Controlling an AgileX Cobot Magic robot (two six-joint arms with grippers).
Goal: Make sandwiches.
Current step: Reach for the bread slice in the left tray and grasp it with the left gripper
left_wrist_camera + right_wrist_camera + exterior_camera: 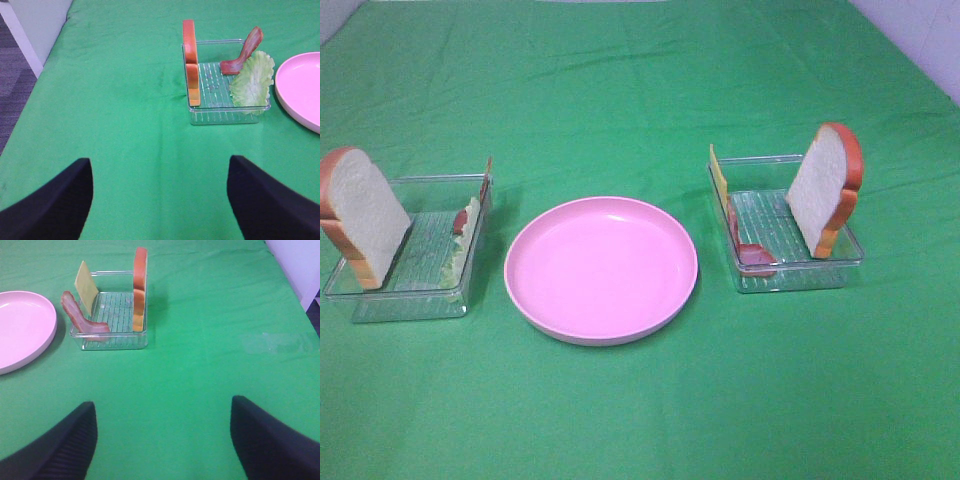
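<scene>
- Exterior high view: no sandwich is built yet. On the green counter (640, 420) the pink plate (601, 268) sits bare in the middle. The left tray (380, 300), toward the counter's left edge, holds the left bread slice (360, 215) standing on edge, the lettuce (463, 240) and the left bacon strip (461, 218). The right tray (800, 278), toward the right edge, holds the right bread slice (825, 190), the cheese square (719, 180) and the right bacon strip (755, 255). Neither claw shows here.
- Left wrist view: the left claw (159, 162) is spread wide and pinches nothing, over bare cloth well apart from the left tray. The bread stands on its thin edge, so an off-centre grip would likely topple it or drag the light tray.
- Right wrist view: the right claw (162, 401) is also spread and empty, well apart from the right tray. The cheese is thin and propped against the wall, so the claw could slip off it or knock the bacon out. Both arms reaching for the plate together could collide.
</scene>
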